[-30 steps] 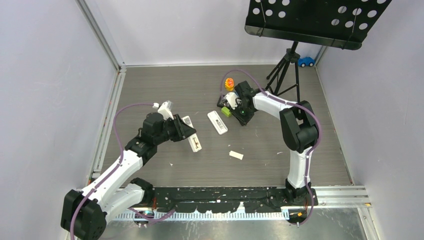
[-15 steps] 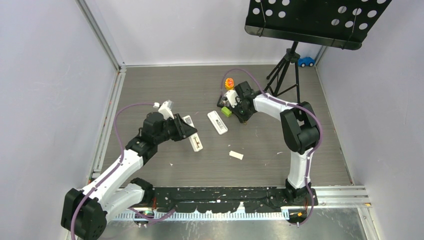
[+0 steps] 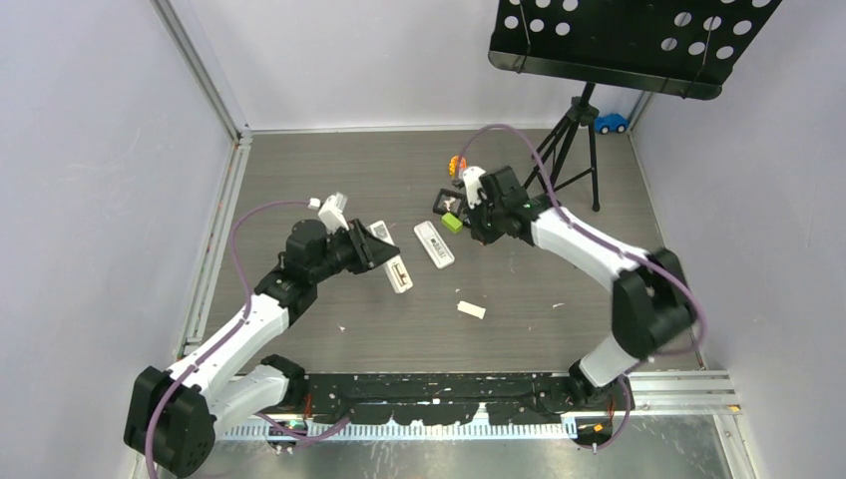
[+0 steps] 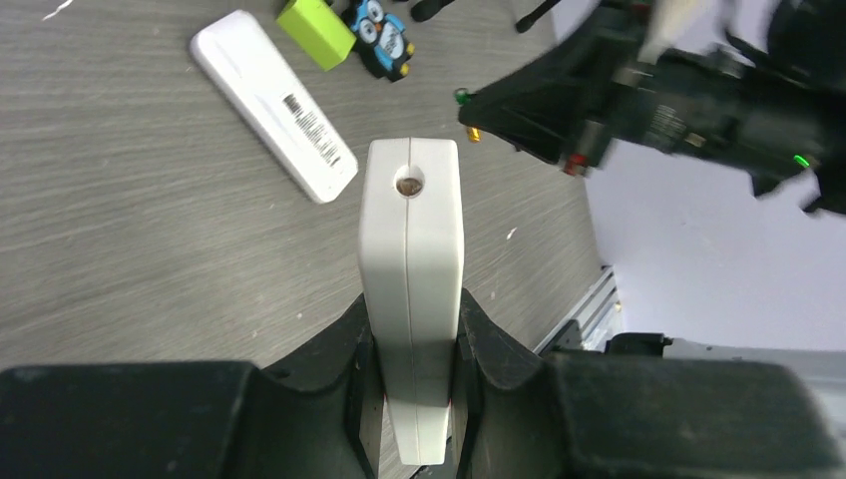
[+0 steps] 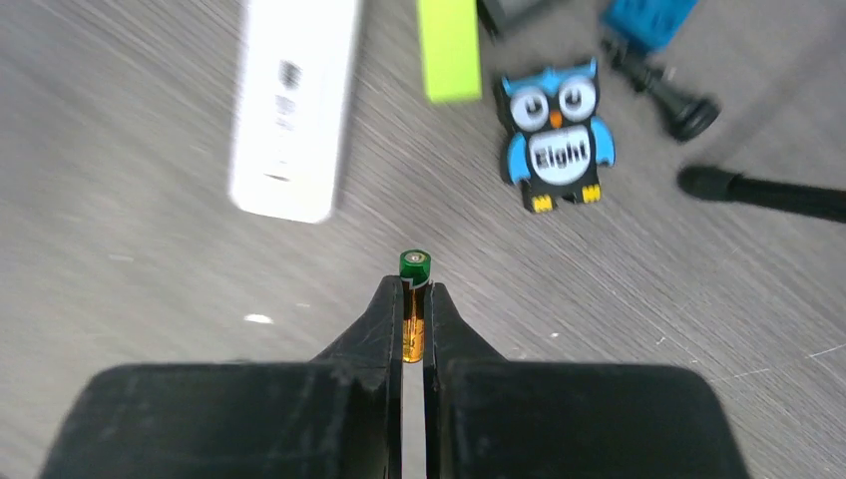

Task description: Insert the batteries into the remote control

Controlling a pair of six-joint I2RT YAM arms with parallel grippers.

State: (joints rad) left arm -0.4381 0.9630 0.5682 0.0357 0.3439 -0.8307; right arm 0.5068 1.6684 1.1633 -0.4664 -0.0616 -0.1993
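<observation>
My left gripper [image 3: 377,253] is shut on the broad white remote control [image 3: 393,263] and holds it off the table at the left middle. In the left wrist view the remote [image 4: 411,249] stands edge-on between the jaws [image 4: 413,399], with a small round hole at its far end. My right gripper [image 3: 478,224] is shut on one battery [image 5: 413,299] with an orange body and a green tip that sticks out past the fingertips [image 5: 387,309]. It hovers above the table near the owl. Another battery shows in the held remote.
A slim white remote with a barcode label [image 3: 434,243] lies between the grippers. A green block [image 3: 452,224] and a blue owl figure [image 5: 557,140] lie beside it. A small white piece [image 3: 471,309] lies nearer. A tripod stand [image 3: 574,130] and a blue toy car [image 3: 611,123] are at the back right.
My right arm has swung out, its elbow now far to the right, and the gripper has risen from beside the owl with the battery. My left gripper has raised the remote slightly up and right.
</observation>
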